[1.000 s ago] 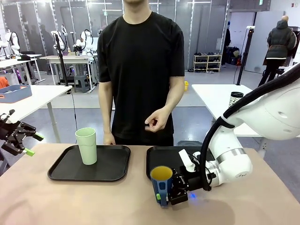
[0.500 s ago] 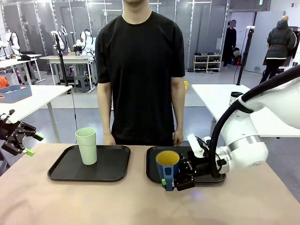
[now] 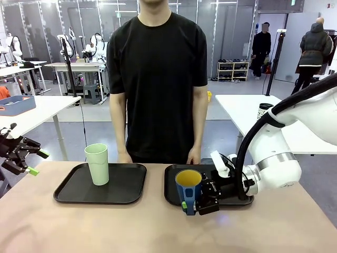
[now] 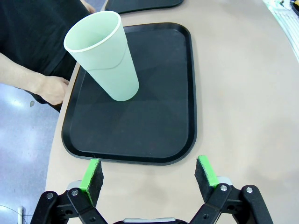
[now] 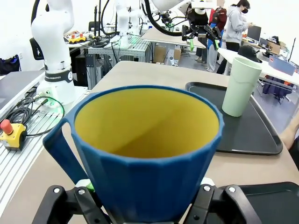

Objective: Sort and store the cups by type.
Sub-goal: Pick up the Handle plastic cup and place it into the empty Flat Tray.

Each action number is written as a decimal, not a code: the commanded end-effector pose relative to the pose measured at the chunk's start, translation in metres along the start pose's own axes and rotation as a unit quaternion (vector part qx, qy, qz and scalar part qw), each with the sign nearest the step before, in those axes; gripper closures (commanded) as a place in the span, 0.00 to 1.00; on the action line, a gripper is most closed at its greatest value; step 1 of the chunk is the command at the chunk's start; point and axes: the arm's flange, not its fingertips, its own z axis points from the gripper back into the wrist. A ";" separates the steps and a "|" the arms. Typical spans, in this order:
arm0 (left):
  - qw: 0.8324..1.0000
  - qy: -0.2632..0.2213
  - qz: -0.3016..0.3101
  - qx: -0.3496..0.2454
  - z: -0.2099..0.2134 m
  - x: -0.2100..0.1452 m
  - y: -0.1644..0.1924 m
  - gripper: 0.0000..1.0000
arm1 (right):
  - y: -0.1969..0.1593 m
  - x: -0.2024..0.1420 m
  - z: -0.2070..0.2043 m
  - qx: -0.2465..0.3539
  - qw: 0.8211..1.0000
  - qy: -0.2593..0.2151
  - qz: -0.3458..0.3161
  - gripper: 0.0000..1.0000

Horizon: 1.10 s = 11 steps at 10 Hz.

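The dark blue cup with yellow inside [image 3: 188, 187] is held upright in my right gripper [image 3: 194, 206], just above the front left corner of the right black tray [image 3: 231, 197]. In the right wrist view the blue cup [image 5: 149, 154] sits between the fingers, its handle to the left. The tall pale green tumbler [image 3: 97, 164] stands upright on the left black tray [image 3: 126, 187]. My left gripper [image 3: 23, 155] hangs open off the table's left edge. In the left wrist view its fingers [image 4: 92, 174] spread wide before the tray [image 4: 154, 140], with the tumbler [image 4: 105, 53] beyond them.
A person in a black shirt [image 3: 158, 79] stands at the far side, hands at the table's far edge, one hand [image 4: 51, 88] beside the left tray. A white speckled cylinder with a black lid [image 3: 265, 111] stands on a table behind.
My right gripper has carried the blue cup up and back toward the right tray. The person's hand has dropped from waist height to the table's edge.
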 end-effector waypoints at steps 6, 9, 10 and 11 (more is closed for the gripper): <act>1.000 -0.014 -0.004 0.003 0.001 0.001 0.002 0.00 | -0.077 0.000 0.047 -0.065 0.998 -0.007 0.012 0.31; 1.000 -0.014 -0.004 0.003 0.001 0.001 0.002 0.00 | -0.137 -0.001 0.079 -0.111 0.994 -0.016 -0.012 0.31; 1.000 -0.014 -0.004 0.003 0.001 0.001 0.002 0.00 | -0.150 -0.001 0.087 -0.118 0.993 -0.020 -0.025 0.31; 1.000 -0.014 -0.004 0.003 0.001 0.001 0.002 0.00 | -0.156 0.000 0.091 -0.123 0.992 -0.026 -0.029 0.31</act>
